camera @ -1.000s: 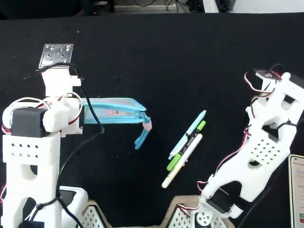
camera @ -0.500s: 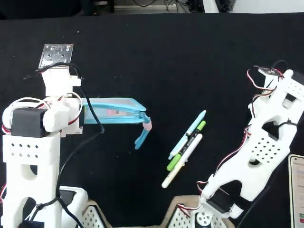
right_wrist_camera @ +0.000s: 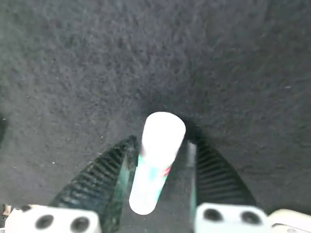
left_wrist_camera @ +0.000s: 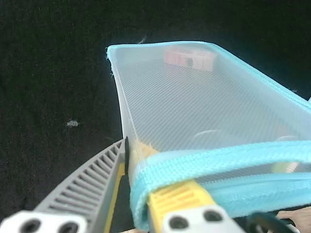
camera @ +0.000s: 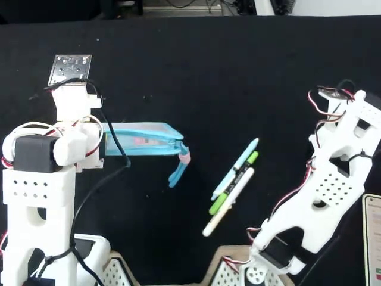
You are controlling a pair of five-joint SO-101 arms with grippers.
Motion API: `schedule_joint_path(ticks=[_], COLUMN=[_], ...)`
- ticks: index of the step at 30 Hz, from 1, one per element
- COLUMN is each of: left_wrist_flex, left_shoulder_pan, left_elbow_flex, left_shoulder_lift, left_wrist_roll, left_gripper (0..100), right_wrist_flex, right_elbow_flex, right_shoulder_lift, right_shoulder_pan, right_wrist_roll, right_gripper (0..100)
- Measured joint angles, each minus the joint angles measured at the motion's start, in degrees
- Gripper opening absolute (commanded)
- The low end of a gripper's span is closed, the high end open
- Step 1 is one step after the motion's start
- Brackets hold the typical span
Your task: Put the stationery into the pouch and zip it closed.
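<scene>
**Pouch clamped at one end; a white stick between open jaws well away from it**

The pouch (camera: pixel 143 140) is gripped at its end by the left gripper (left_wrist_camera: pixel 133 170), whose jaws are pressed together on the mesh wall and blue zip band. The rest of the pouch is held out above the black table (camera: pixel 238 71). The pens (camera: pixel 232 182) are left lying near the pouch's zip end. Beyond them, well apart from the pouch, a white stick (right_wrist_camera: pixel 158 145) lies within the still-open right gripper (right_wrist_camera: pixel 158 155), one rounded end standing clear of the jaws. The smooth stick could be tilted or dropped in transit. The pens could be scattered by a low pass. The mouth could be missed, since its opening cannot be judged.
</scene>
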State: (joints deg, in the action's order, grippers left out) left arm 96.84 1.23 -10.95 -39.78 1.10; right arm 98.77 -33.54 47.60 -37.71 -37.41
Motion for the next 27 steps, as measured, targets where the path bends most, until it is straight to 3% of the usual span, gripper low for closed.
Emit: schedule_joint_path(ticks=[5, 13, 27], left_wrist_flex=[0.0, 0.0, 0.0], left_shoulder_pan=[0.0, 0.0, 0.0], left_elbow_flex=[0.0, 0.0, 0.0], left_shoulder_lift=[0.0, 0.0, 0.0], left_wrist_roll=[0.0, 0.0, 0.0], left_gripper=[3, 3, 3], right_wrist_flex=[0.0, 0.1, -1.2], right_elbow_flex=[0.0, -0.1, 17.8], right_shoulder_lift=[0.0, -2.1, -36.0], right_shoulder_pan=[0.0, 0.0, -1.4], right_wrist_roll=[0.0, 0.0, -2.7], right_gripper=[0.9, 1.1, 1.1])
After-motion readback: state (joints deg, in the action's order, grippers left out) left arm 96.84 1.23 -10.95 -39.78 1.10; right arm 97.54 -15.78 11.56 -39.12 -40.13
